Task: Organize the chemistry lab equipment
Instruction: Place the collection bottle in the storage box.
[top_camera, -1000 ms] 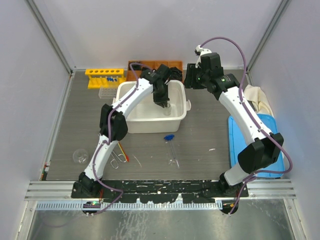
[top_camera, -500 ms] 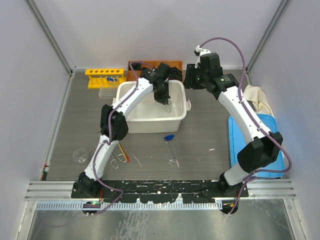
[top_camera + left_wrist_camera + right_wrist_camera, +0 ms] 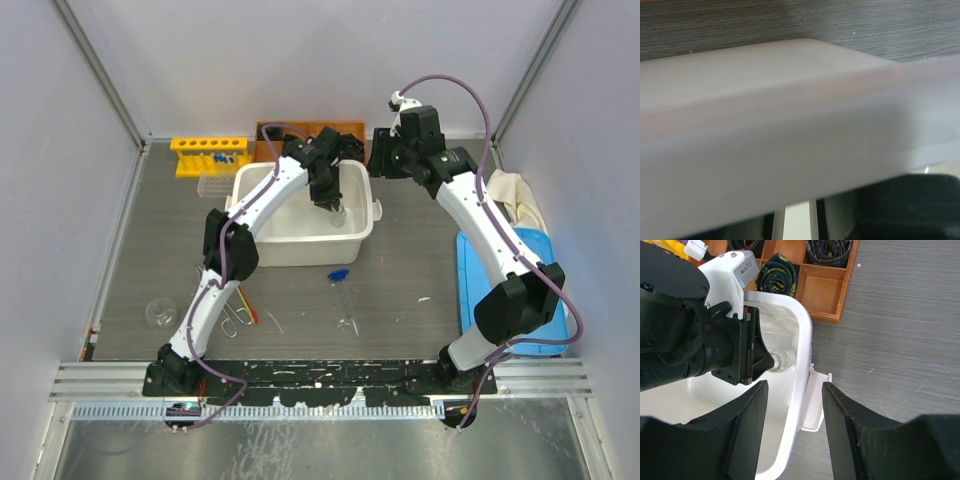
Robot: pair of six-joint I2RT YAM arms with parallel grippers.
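Top external is the only view in which the whole table (image 3: 150, 250) is taken in. There the left gripper (image 3: 328, 203) is seen lowered into the white tub (image 3: 300, 250), with a small clear flask (image 3: 336, 216) just below its tips, and the right gripper (image 3: 384, 160) is held above the tub's far right corner. Only there are the whole yellow rack (image 3: 208, 155) at the back left, a second flask (image 3: 160, 312) at the front left, the red-orange stick (image 3: 246, 305) and the blue-bulbed dropper (image 3: 340, 276) in front of the tub shown. In the right wrist view the first flask is seen closer, clear and faint against the white tub, right at the left gripper's tips. Whether it is clamped cannot be told. The right gripper's jaws are spread apart with nothing between them, and a wooden tray (image 3: 822, 290) is seen beyond the tub. In the left wrist view mostly the blurred tub wall is shown.
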